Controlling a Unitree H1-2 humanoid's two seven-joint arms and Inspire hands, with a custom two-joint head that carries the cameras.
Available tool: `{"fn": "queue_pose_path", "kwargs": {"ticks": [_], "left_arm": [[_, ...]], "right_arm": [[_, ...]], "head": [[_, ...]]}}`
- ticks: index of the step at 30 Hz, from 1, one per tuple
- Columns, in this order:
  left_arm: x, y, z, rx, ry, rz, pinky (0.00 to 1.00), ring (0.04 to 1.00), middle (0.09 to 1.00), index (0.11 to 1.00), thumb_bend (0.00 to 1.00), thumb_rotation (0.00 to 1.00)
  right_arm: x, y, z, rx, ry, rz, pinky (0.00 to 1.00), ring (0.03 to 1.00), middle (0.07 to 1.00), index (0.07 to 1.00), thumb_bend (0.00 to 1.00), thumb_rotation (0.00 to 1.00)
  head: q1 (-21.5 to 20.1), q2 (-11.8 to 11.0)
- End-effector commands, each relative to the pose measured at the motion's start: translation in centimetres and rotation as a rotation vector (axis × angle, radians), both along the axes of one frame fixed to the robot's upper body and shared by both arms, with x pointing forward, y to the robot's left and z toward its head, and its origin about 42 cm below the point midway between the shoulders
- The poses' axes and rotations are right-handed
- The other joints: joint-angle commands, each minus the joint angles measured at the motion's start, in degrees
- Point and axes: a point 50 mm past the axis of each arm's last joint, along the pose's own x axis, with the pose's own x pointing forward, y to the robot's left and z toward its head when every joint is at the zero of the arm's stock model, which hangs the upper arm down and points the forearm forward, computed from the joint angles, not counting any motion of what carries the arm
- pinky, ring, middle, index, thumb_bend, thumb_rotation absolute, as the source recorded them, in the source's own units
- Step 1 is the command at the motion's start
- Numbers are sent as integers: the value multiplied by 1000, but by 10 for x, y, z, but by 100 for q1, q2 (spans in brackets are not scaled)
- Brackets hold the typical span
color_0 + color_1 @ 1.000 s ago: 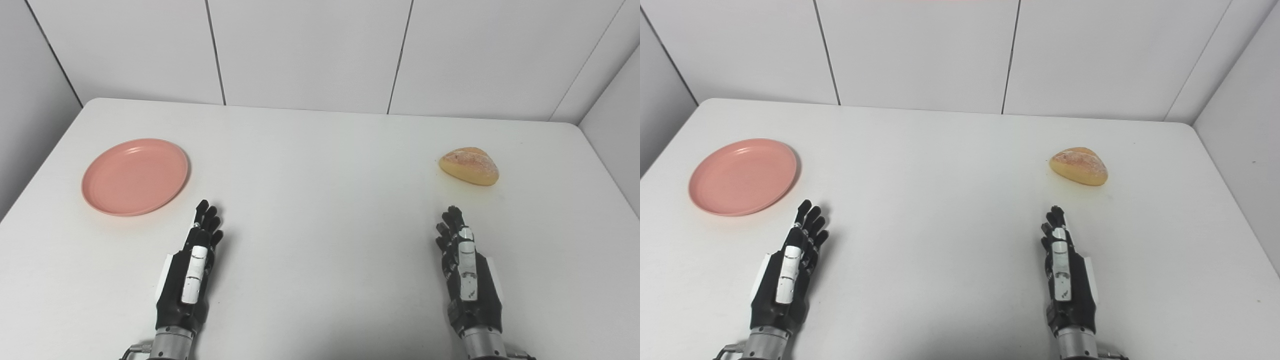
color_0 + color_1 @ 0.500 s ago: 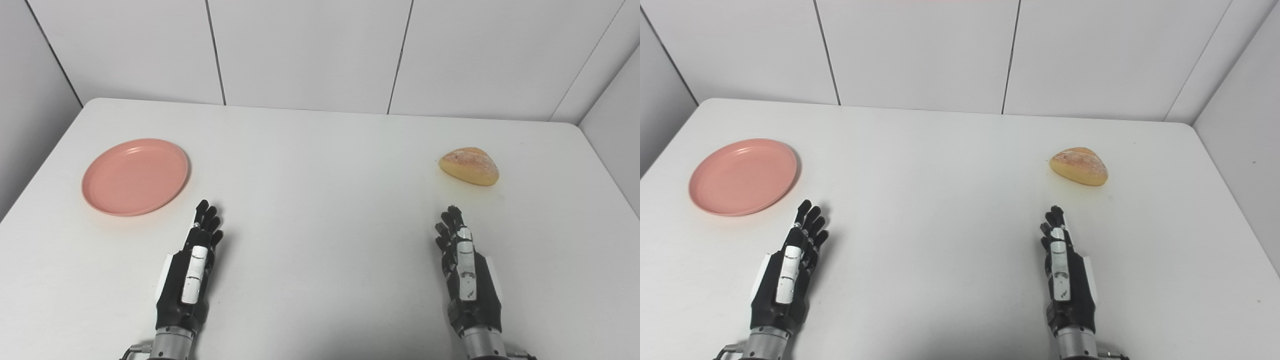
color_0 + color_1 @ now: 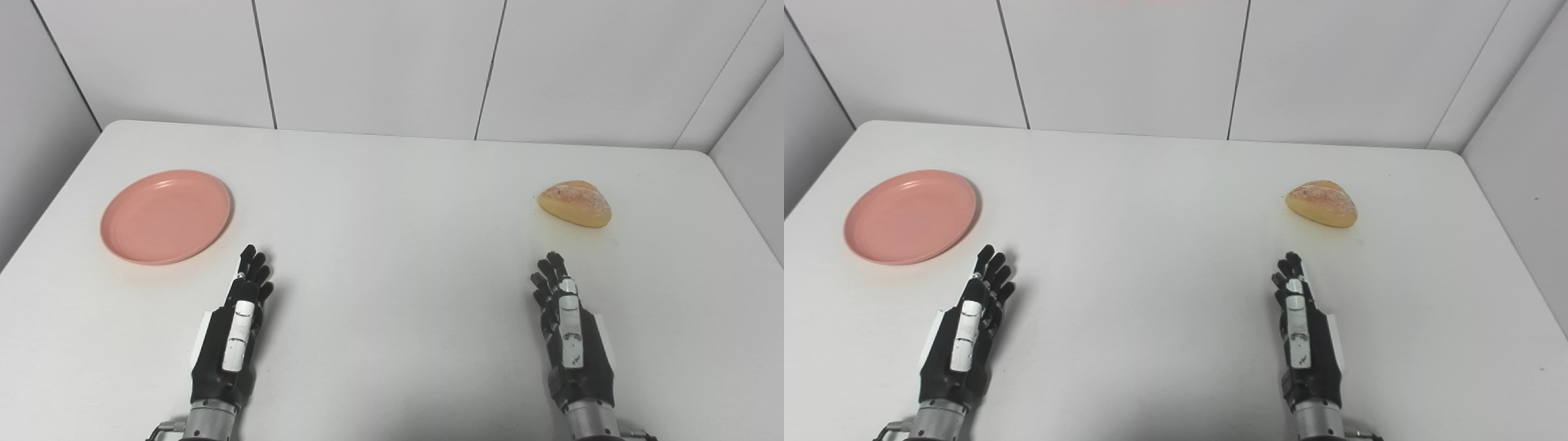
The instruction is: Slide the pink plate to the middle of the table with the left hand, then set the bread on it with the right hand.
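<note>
The left hand (image 3: 236, 324) and right hand (image 3: 569, 331) are held empty, fingers extended, over the table (image 3: 392, 184); the plate (image 3: 165, 215) lies far left, the bread (image 3: 576, 203) far right, both untouched.

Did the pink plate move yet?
No. The pink plate sits in the same spot on the table's left side, apart from the left robot hand.

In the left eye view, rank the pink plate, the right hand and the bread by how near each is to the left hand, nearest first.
Measured from the left hand:
1. Pink plate, ahead and to its left, not touched.
2. Right hand, level with it across the table's near side.
3. Bread, far right, beyond the right hand.
</note>
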Motion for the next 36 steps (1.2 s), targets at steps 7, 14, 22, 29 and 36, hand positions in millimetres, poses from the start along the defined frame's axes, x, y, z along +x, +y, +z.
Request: {"fn": "queue_pose_path", "kwargs": {"ticks": [7,14,22,29,36], "left_arm": [[1,-4,2,3,-8,6,1000,1000,1000,1000,725,890],[2,-21,-18,13,4,15,1000,1000,1000,1000,777,857],[10,-42,-35,48,-1,11,1000,988,995,1000,769,849],[15,-51,-41,82,-4,33,939,944,961,984,725,830],[17,-51,-44,91,-8,38,904,939,959,978,700,830]], "right_arm": [[4,-1,6,4,-50,13,1000,950,952,951,832,972],[5,-18,-12,2,-32,21,1000,970,964,966,830,987],[12,-39,-34,4,-18,40,1000,991,987,993,831,992],[18,-48,-44,3,-16,50,1000,1000,1000,1000,825,998],[20,-49,-47,12,-7,50,1000,1000,1000,1000,830,996]], "head": [[188,-199],[910,-904],[1525,-1480],[1736,-1740],[1721,-1853]]}}
